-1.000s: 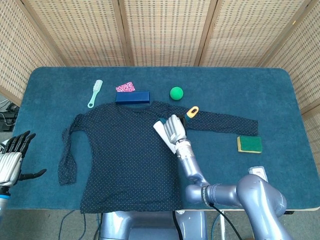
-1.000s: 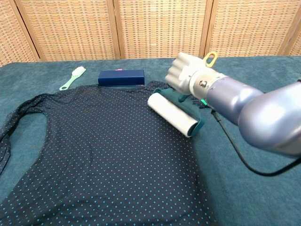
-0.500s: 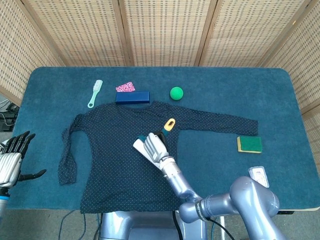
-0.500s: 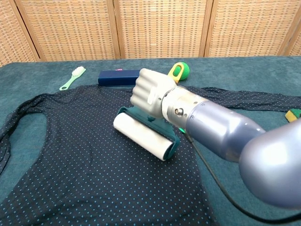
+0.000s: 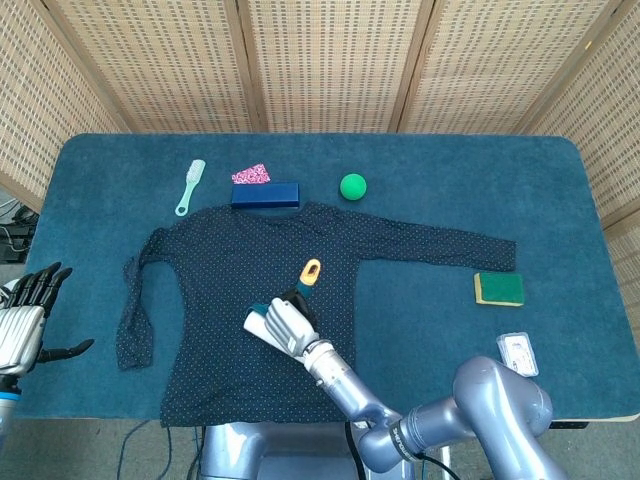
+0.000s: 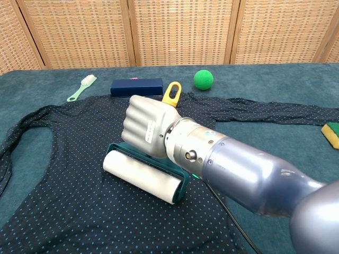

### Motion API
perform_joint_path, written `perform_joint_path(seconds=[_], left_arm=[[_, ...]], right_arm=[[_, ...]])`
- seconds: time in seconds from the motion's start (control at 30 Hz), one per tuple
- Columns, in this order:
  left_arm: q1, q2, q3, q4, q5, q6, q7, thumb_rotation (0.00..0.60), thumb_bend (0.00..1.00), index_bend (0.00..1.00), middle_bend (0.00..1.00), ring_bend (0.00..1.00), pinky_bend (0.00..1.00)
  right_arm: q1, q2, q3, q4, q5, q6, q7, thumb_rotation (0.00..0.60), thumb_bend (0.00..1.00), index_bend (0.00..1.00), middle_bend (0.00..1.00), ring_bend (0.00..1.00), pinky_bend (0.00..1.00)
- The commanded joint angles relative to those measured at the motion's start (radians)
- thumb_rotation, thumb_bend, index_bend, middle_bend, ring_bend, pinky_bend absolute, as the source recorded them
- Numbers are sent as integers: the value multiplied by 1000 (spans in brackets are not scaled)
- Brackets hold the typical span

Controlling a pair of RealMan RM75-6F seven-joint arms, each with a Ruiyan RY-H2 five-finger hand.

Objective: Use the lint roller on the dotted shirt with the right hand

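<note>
the right hand (image 6: 145,127), fingers wrapped tight around the white lint roller with a yellow-tipped handle (image 6: 142,176), has rolled it down the dark blue dotted shirt (image 6: 69,159) toward the hem, so cleaning is going well.

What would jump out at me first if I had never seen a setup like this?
Most striking is the silver right robot hand, huge in the chest view, gripping a lint roller whose white drum lies on the dotted shirt spread over the blue table. Next, the bright green ball beyond the shirt's collar, and the left robot hand waiting open at the table's left edge.
</note>
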Motion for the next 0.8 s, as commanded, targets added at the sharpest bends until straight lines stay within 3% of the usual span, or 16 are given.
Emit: perform_joint_path(seconds=[0.03, 0.23, 0.57, 0.8], left_arm=[[0, 0, -1, 0, -1, 0, -1, 600, 0, 0, 0, 0, 0], [1, 2, -1, 0, -2, 2, -5, 600, 0, 0, 0, 0, 0], [-4, -5, -2, 0, -10, -5, 12, 600, 0, 0, 0, 0, 0], [-6, -11, -3, -1, -19, -10, 30, 600, 0, 0, 0, 0, 0]], right_arm=[[-8, 3, -4, 11, -11, -2, 7, 600, 861, 708, 1000, 1000, 1000], [-38, 29, -5, 86, -15, -3, 33, 600, 860, 706, 1000, 1000, 1000], [-118, 75, 0, 336, 19, -47, 95, 600, 860, 701, 1000, 1000, 1000], [-126, 74, -4, 364, -3, -93, 85, 600, 860, 700, 1000, 1000, 1000]])
